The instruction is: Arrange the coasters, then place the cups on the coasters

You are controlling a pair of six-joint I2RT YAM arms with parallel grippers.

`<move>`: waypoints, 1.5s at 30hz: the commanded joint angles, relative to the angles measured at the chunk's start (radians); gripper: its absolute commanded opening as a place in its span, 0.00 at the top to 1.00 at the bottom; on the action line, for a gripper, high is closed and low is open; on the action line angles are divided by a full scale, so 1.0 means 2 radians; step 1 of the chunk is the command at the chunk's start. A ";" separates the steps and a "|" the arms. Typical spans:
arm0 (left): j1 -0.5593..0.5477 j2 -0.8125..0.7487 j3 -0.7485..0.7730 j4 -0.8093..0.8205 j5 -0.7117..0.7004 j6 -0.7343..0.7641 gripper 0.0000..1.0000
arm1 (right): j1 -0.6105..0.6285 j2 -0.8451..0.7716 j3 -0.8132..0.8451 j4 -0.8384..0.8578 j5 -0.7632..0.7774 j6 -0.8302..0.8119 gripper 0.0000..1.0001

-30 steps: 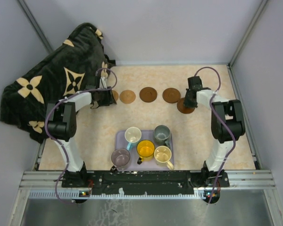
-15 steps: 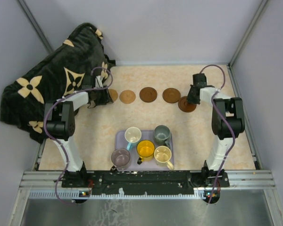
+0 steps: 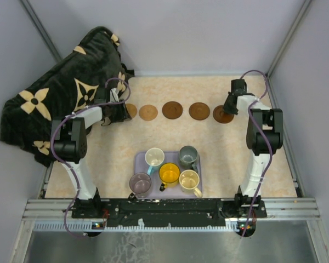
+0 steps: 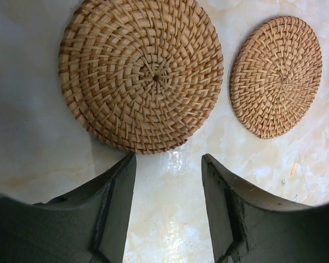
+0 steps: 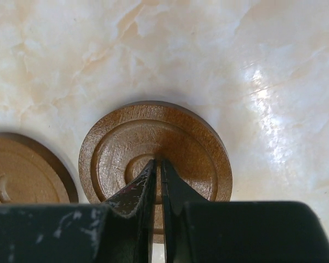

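Five coasters lie in a row across the far part of the table: two tan woven ones point(image 4: 141, 74) point(image 4: 277, 75) on the left, then three dark brown discs point(image 3: 172, 109) point(image 3: 199, 110) point(image 3: 223, 114). My left gripper point(image 4: 168, 164) hangs open just short of the leftmost coaster point(image 3: 132, 111), nothing between its fingers. My right gripper point(image 5: 159, 163) is shut, its tips pressed onto the middle of the rightmost brown coaster point(image 5: 192, 148). The cups stand on the lavender tray: white with blue handle point(image 3: 154, 157), grey-green point(image 3: 188, 156), yellow point(image 3: 169, 173), cream point(image 3: 189, 179), purple-grey point(image 3: 140, 183).
The lavender tray point(image 3: 170, 155) sits at the near middle between the arm bases. A black blanket point(image 3: 60, 93) with tan flowers is heaped at the back left, close behind my left arm. Grey walls and frame posts close in the table.
My right gripper has moved back and to the right, sliding the rightmost brown coaster up into line with the row. The left gripper shifted a little left early on, then stayed still.
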 commanded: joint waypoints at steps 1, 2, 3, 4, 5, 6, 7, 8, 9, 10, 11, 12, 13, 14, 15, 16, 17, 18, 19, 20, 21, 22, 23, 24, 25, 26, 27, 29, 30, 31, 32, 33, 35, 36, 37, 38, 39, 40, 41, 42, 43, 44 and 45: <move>0.004 0.019 0.001 -0.018 0.003 0.001 0.42 | -0.020 0.026 0.013 -0.024 0.031 -0.007 0.91; 0.004 0.019 0.000 -0.018 0.003 0.002 0.42 | -0.022 0.027 0.016 -0.024 0.030 -0.008 0.91; 0.003 0.019 0.000 -0.018 0.004 0.002 0.42 | -0.024 0.030 0.020 -0.025 0.030 -0.009 0.91; 0.003 0.019 -0.001 -0.018 0.006 0.002 0.42 | -0.025 0.031 0.023 -0.025 0.029 -0.010 0.91; 0.003 0.019 -0.002 -0.018 0.007 0.002 0.42 | -0.027 0.034 0.025 -0.026 0.029 -0.010 0.91; 0.004 0.019 -0.002 -0.018 0.007 0.003 0.41 | -0.028 0.035 0.027 -0.026 0.027 -0.011 0.91; 0.004 0.019 -0.003 -0.016 0.008 0.004 0.41 | -0.028 0.037 0.029 -0.026 0.026 -0.012 0.91; 0.004 0.018 -0.003 -0.016 0.008 0.005 0.41 | -0.028 0.038 0.030 -0.025 0.025 -0.012 0.91; 0.003 0.018 -0.003 -0.015 0.008 0.004 0.41 | -0.028 0.038 0.031 -0.023 0.024 -0.013 0.91; 0.004 0.018 -0.003 -0.015 0.008 0.005 0.40 | -0.029 0.040 0.033 -0.022 0.020 -0.013 0.91; 0.004 0.019 -0.003 -0.015 0.008 0.005 0.40 | -0.029 0.042 0.035 -0.022 0.017 -0.013 0.91; 0.003 0.019 -0.002 -0.015 0.009 0.005 0.40 | -0.029 0.043 0.036 -0.022 0.013 -0.013 0.91; 0.003 0.019 -0.002 -0.015 0.010 0.005 0.40 | -0.029 0.044 0.037 -0.020 0.009 -0.012 0.91; 0.003 0.018 -0.002 -0.015 0.011 0.006 0.40 | -0.029 0.044 0.038 -0.019 0.005 -0.012 0.91; 0.004 0.017 -0.003 -0.015 0.012 0.006 0.40 | -0.029 0.043 0.037 -0.018 0.001 -0.012 0.91; 0.003 0.016 -0.003 -0.015 0.012 0.007 0.40 | -0.028 0.040 0.036 -0.015 -0.003 -0.012 0.91; 0.004 0.015 -0.003 -0.014 0.013 0.007 0.40 | -0.029 0.038 0.034 -0.013 -0.008 -0.012 0.91; 0.003 0.013 -0.004 -0.014 0.014 0.008 0.40 | -0.028 0.033 0.031 -0.008 -0.013 -0.013 0.91; 0.004 0.012 -0.005 -0.014 0.014 0.008 0.39 | -0.028 0.027 0.027 -0.003 -0.019 -0.014 0.91; 0.003 0.010 -0.006 -0.013 0.016 0.008 0.39 | -0.029 0.021 0.024 0.001 -0.026 -0.016 0.91; 0.004 0.007 -0.007 -0.012 0.017 0.008 0.39 | -0.029 0.014 0.021 0.003 -0.033 -0.019 0.91; 0.003 0.003 -0.008 -0.011 0.019 0.009 0.39 | -0.027 0.007 0.019 0.005 -0.037 -0.021 0.91; 0.004 -0.001 -0.009 -0.010 0.019 0.009 0.39 | -0.026 -0.001 0.018 0.006 -0.039 -0.024 0.90; 0.004 -0.006 -0.011 -0.008 0.020 0.008 0.38 | -0.024 -0.009 0.017 0.007 -0.040 -0.027 0.90; 0.004 -0.012 -0.012 -0.008 0.022 0.008 0.38 | -0.022 -0.018 0.017 0.007 -0.043 -0.030 0.90; 0.004 -0.018 -0.013 -0.008 0.023 0.009 0.38 | -0.021 -0.027 0.018 0.007 -0.045 -0.033 0.89; 0.004 -0.025 -0.014 -0.008 0.024 0.009 0.38 | -0.019 -0.037 0.017 0.007 -0.046 -0.034 0.89; 0.004 -0.041 -0.017 -0.009 0.028 0.007 0.38 | -0.017 -0.061 0.015 0.008 -0.050 -0.036 0.89; 0.003 -0.049 -0.018 -0.009 0.031 0.007 0.38 | -0.016 -0.072 0.013 0.008 -0.053 -0.036 0.88; 0.003 -0.057 -0.020 -0.009 0.036 0.005 0.38 | -0.016 -0.083 0.011 0.008 -0.055 -0.037 0.88; 0.003 -0.066 -0.022 -0.009 0.043 0.003 0.38 | -0.015 -0.096 0.007 0.009 -0.056 -0.037 0.88; 0.003 -0.075 -0.025 -0.007 0.050 0.001 0.38 | -0.013 -0.109 0.003 0.010 -0.057 -0.037 0.88; 0.001 -0.091 -0.032 -0.004 0.057 -0.002 0.38 | -0.012 -0.135 -0.007 0.011 -0.058 -0.037 0.87; -0.002 -0.102 -0.036 -0.003 0.058 -0.003 0.38 | -0.011 -0.148 -0.012 0.011 -0.059 -0.036 0.87; -0.005 -0.109 -0.038 -0.001 0.060 -0.003 0.38 | -0.011 -0.163 -0.020 0.011 -0.059 -0.036 0.87; -0.009 -0.113 -0.040 -0.001 0.061 -0.003 0.38 | -0.011 -0.176 -0.028 0.010 -0.060 -0.034 0.87; -0.014 -0.117 -0.042 -0.001 0.062 -0.003 0.38 | -0.010 -0.195 -0.038 0.010 -0.062 -0.032 0.87; -0.020 -0.118 -0.043 -0.001 0.063 -0.003 0.39 | -0.010 -0.217 -0.049 0.010 -0.064 -0.030 0.87; -0.026 -0.117 -0.043 -0.001 0.062 -0.002 0.38 | -0.009 -0.235 -0.062 0.010 -0.066 -0.028 0.87; -0.032 -0.115 -0.043 -0.002 0.060 0.000 0.38 | -0.007 -0.261 -0.077 0.011 -0.068 -0.028 0.87; -0.038 -0.111 -0.044 -0.003 0.059 0.000 0.39 | -0.005 -0.274 -0.093 0.011 -0.068 -0.028 0.87; -0.043 -0.107 -0.044 -0.005 0.057 0.001 0.39 | -0.004 -0.295 -0.107 0.011 -0.067 -0.029 0.87; -0.047 -0.103 -0.046 -0.005 0.054 0.001 0.39 | -0.004 -0.316 -0.123 0.010 -0.066 -0.029 0.87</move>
